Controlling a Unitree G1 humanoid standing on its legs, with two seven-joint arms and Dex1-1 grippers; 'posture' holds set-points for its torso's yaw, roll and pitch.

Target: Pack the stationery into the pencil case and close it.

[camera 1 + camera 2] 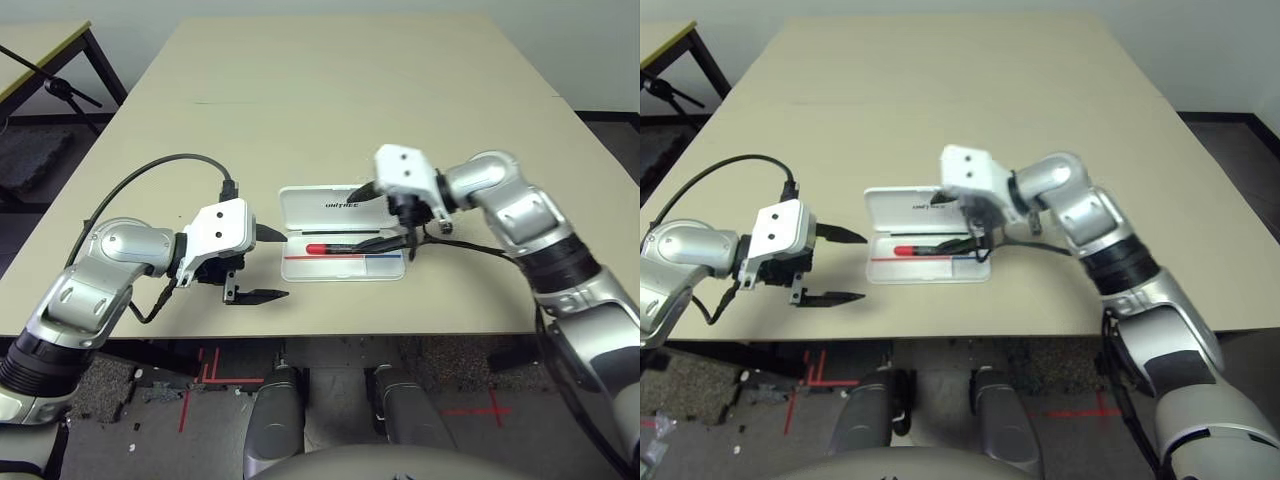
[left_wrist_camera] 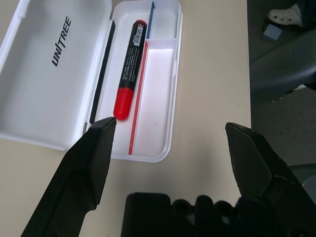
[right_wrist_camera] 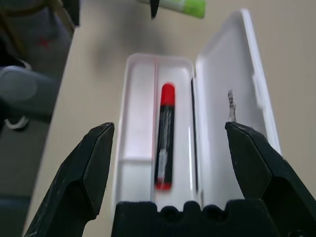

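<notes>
Lying in the open pencil case (image 1: 345,262), the red marker (image 1: 335,248) sits under the spread right pincer (image 1: 383,218).

Silver jointed arms are showing black bands near the elbows; white boxy wrist housings (image 1: 222,232) are carrying black two-finger grippers; a black cable (image 1: 150,170) is looping over the left arm.

The right gripper (image 1: 383,217) hangs over the open pencil case (image 1: 343,236), blocking its right end. Its left end and near side lie unobstructed. Bare table (image 1: 340,90) stretches beyond.
</notes>
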